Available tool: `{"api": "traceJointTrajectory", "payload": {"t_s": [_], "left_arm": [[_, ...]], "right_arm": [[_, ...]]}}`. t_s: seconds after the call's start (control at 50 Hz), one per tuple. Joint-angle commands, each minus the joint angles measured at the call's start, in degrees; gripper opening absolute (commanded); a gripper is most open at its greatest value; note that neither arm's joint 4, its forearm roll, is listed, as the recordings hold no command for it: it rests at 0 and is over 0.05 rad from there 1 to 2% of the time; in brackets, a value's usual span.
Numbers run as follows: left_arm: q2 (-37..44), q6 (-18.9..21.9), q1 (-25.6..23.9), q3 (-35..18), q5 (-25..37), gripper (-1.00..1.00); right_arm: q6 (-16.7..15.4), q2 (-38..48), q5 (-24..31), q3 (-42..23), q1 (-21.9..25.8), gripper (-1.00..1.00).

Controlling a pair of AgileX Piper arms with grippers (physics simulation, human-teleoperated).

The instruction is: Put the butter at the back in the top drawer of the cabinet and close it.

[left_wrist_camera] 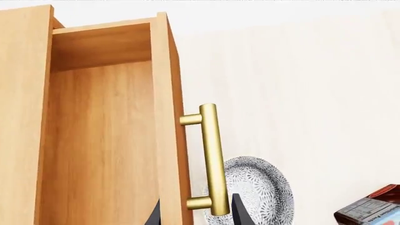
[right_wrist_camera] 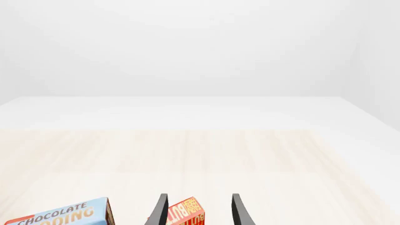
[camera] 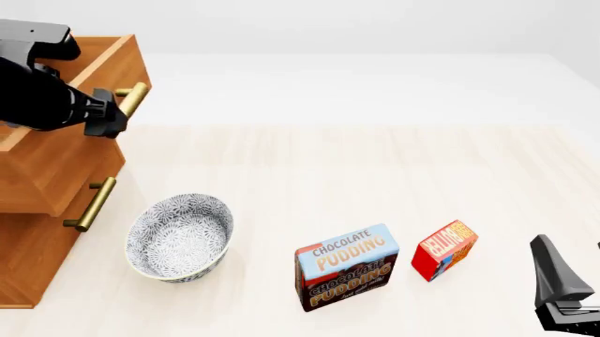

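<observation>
Light is bright, even and diffuse in all three views, with no visible lamp and no harsh glare. Shadows are soft: a faint one lies under the bowl [camera: 179,237] and beside the pudding box [camera: 346,267], and the open top drawer [left_wrist_camera: 100,136] darkens slightly toward its inner corner. The brass handle [left_wrist_camera: 210,159] carries a gentle sheen. The renders are sharp edge to edge, without blur or noticeable lens distortion; the pale background washes almost to white.
</observation>
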Motion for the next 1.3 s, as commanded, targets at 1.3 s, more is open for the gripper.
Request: {"api": "traceJointTrajectory", "payload": {"t_s": [1.3], "left_arm": [[0.18,-1.38,-12.44,3.01,-3.10,1.00]], "right_arm": [[0.00,0.00,0.00,0.00,0.00,1.00]]}}
